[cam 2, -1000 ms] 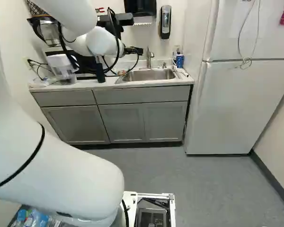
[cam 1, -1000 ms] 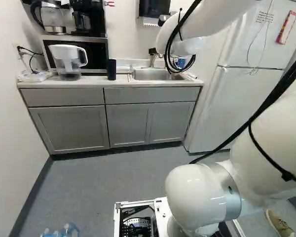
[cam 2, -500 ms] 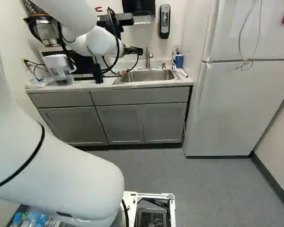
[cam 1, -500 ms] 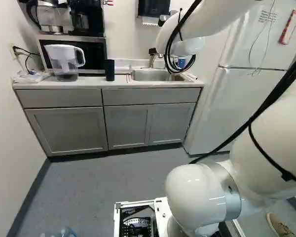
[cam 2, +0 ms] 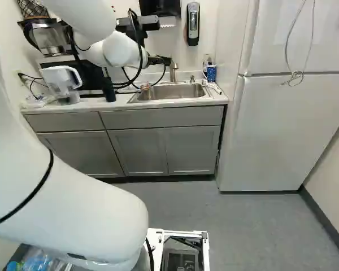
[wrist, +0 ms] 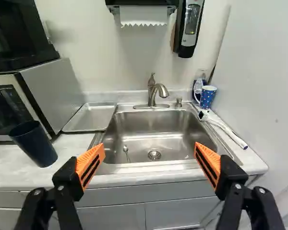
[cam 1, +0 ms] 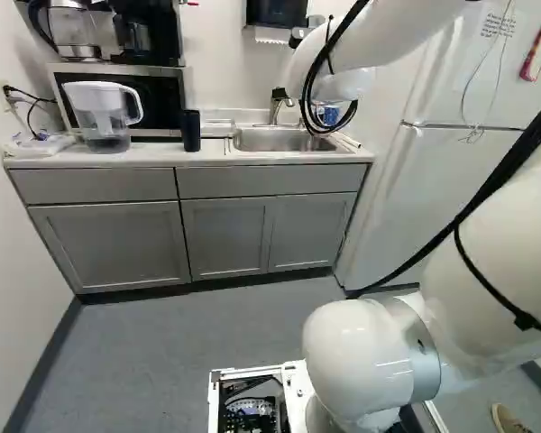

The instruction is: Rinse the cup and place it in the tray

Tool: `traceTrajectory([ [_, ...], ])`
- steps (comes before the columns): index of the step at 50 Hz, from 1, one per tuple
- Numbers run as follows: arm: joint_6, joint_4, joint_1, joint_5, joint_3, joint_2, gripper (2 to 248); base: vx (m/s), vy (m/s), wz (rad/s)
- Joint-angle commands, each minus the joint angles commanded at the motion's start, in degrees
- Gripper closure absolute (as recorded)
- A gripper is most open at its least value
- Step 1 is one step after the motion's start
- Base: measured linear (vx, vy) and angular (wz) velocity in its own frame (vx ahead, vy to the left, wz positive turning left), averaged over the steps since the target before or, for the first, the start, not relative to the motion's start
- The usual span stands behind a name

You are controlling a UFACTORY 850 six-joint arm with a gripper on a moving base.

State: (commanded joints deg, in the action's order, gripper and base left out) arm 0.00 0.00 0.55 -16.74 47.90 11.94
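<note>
Pale counter (wrist: 69,167) ran along grey cabinets (cam 1: 108,244), with a steel sink (wrist: 158,139) let into it and a white wall behind. A black coffee maker (cam 1: 149,32) sat on the microwave (wrist: 53,91), and a clear pitcher (cam 1: 104,117) stood in front of that.

Two vessels could have been the cup, and I couldn't tell which was meant. One was a dark blue cup (wrist: 34,143), tall, smooth and plain, with no handle showing, upright on the counter near the microwave. The other was a blue mug (wrist: 208,97) with white dots and a pale handle, upright at the sink's back corner on the fridge side, near a white-handled brush (wrist: 223,129).

Up above the counter hung the gripper (cam 2: 153,73). From the wrist, its orange pads (wrist: 90,164) stood wide apart with nothing between them, the sink lying ahead. The dark blue cup was off to one side, outside the finger nearer the microwave; the blue mug was farther ahead, toward the other side. The shallow metal tray (wrist: 91,117) lay between microwave and sink.
</note>
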Motion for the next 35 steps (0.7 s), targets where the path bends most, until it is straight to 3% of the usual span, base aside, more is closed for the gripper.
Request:
traceTrajectory([
  [35,0.00,0.00,0.00,0.00,0.00,0.00,3,0.108,-0.046,0.084],
])
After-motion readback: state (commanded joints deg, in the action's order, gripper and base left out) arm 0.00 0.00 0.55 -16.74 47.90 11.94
